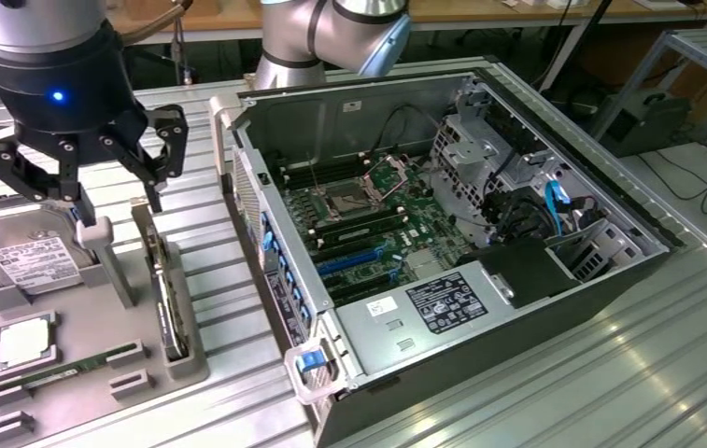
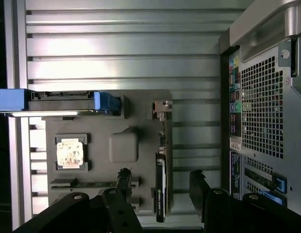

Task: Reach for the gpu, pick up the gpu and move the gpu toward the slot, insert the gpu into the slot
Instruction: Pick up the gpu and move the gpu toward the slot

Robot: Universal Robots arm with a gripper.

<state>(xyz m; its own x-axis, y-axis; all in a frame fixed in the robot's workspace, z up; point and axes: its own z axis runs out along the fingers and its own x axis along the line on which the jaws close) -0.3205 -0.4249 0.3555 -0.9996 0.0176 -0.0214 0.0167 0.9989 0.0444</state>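
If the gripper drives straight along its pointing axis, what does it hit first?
Probably the gpu: in the wrist view it stands on edge in line with the middle of the open gripper. How far off it is, I can't tell.

A gray holder (image 1: 91,327) is resting on the ribbed metal counter (image 1: 652,373), with a silver hard drive (image 1: 29,257) bearing a white label sitting at one end of it. A square processor (image 1: 25,341) and a slim green memory stick (image 1: 73,367) are lying in its other pockets. Toward the exterior view's right, an open computer case (image 1: 553,345) is lying on its side, exposing a labelled power supply (image 1: 441,303) and blue cables (image 1: 557,210).
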